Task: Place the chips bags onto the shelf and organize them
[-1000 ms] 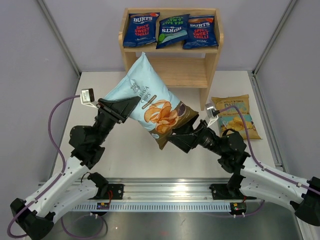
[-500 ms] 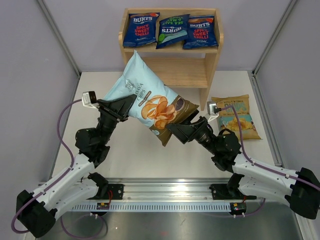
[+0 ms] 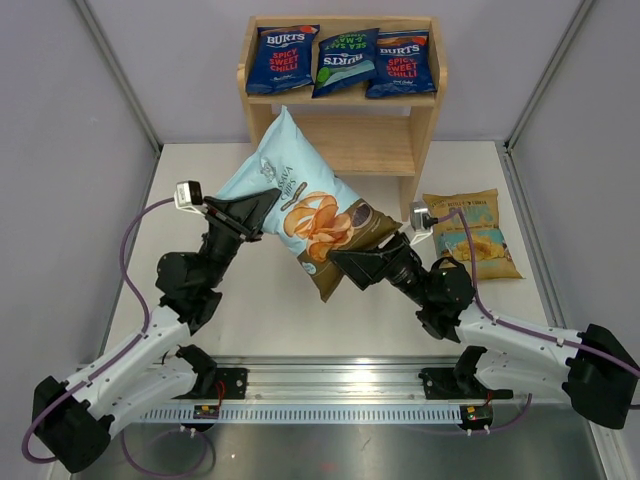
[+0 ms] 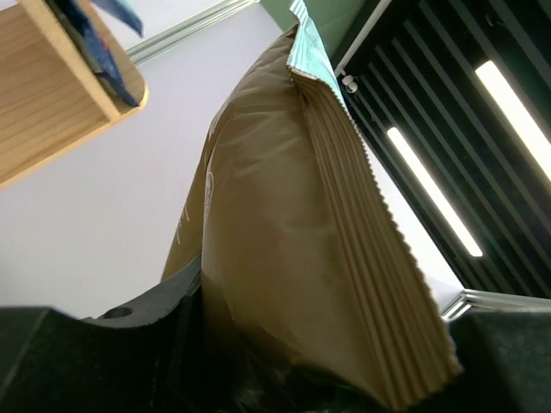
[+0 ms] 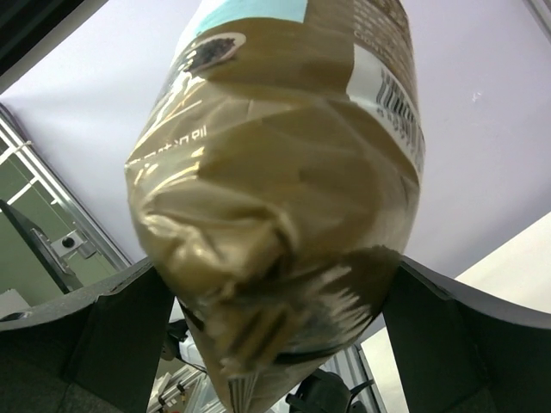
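Observation:
The pale blue-tan chips bag (image 3: pixel 300 195) hangs in the air in front of the wooden shelf (image 3: pixel 425 110), its top end towards the lower tier. My left gripper (image 3: pixel 262 212) is shut on its left sealed edge; the bag's tan back (image 4: pixel 284 241) fills the left wrist view. My right gripper (image 3: pixel 345 262) is open around the bag's lower end, which sits crumpled (image 5: pixel 275 172) between the wide-set fingers (image 5: pixel 129 335). Two red-label Burts bags (image 3: pixel 282 58) (image 3: pixel 402 62) and the green-label one (image 3: pixel 346 60) lie on the top tier. The yellow bag (image 3: pixel 470 235) lies on the table at the right.
The shelf stands at the table's back edge; its top tier's corner shows in the left wrist view (image 4: pixel 60 103). The yellow bag lies just right of the shelf's front right leg (image 3: pixel 408 200). Grey walls close in both sides.
Both arms have shifted with the bag. The right gripper has moved slightly towards the shelf, the left gripper hardly at all. The bag stays held in the air before the lower tier.

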Motion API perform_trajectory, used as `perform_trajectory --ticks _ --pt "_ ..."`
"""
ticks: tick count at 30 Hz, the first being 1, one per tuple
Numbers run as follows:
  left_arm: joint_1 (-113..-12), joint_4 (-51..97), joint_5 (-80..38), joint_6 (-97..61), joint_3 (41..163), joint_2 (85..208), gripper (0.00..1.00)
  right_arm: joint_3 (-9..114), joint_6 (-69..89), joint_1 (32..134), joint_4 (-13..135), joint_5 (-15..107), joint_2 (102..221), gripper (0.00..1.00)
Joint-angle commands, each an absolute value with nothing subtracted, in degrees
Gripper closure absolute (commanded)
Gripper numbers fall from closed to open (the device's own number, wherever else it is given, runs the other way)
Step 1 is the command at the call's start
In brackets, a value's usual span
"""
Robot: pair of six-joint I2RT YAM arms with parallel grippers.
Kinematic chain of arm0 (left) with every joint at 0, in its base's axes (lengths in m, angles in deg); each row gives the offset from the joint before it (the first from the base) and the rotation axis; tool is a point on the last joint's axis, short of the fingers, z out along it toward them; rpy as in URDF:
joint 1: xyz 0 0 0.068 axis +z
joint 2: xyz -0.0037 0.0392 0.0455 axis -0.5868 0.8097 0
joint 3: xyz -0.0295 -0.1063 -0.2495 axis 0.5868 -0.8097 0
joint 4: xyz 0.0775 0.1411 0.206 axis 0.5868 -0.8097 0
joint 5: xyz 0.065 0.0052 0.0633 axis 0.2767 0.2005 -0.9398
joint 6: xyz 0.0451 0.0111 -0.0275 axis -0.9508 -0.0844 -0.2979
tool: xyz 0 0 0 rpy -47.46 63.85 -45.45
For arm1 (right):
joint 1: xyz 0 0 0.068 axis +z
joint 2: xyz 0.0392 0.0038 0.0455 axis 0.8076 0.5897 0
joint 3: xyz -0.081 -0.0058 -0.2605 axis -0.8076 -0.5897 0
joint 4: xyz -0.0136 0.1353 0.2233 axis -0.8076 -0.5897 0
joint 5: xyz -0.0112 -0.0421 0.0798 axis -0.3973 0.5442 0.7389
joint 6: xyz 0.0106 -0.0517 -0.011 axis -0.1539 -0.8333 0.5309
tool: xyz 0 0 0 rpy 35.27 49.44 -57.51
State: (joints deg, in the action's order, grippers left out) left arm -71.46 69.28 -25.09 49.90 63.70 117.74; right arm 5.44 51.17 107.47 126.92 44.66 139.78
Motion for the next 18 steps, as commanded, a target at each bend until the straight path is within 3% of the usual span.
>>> perform_trajectory --ticks 1,3,7,11,13,15,18 --pt "-73.81 64.62 -15.36 50.01 65.80 119.01 0.84 10.13 47.92 107.39 129.03 41.62 139.94 0.01" --pt "-73.81 62.85 -13.95 47.82 66.41 119.53 0.82 10.31 46.35 107.39 126.39 41.25 138.97 0.01" --pt "-73.64 58.20 -12.79 44.91 66.59 119.19 0.72 9.60 44.84 107.39 122.70 42.48 136.77 0.10" --pt "-73.37 49.77 -15.51 37.80 68.78 116.90 0.60 9.17 44.67 107.39 117.07 42.57 134.75 0.45" --pt "-73.29 45.91 -17.01 33.76 69.49 115.76 0.52 8.38 44.58 107.30 117.24 43.54 134.48 0.51" --pt "-73.29 43.26 -18.33 30.42 70.37 115.06 0.32 8.11 44.66 107.39 117.06 44.07 134.05 0.58" --pt "-73.20 38.16 -21.67 26.64 71.51 113.74 0.13 7.85 44.75 107.39 116.71 43.98 133.96 0.62"
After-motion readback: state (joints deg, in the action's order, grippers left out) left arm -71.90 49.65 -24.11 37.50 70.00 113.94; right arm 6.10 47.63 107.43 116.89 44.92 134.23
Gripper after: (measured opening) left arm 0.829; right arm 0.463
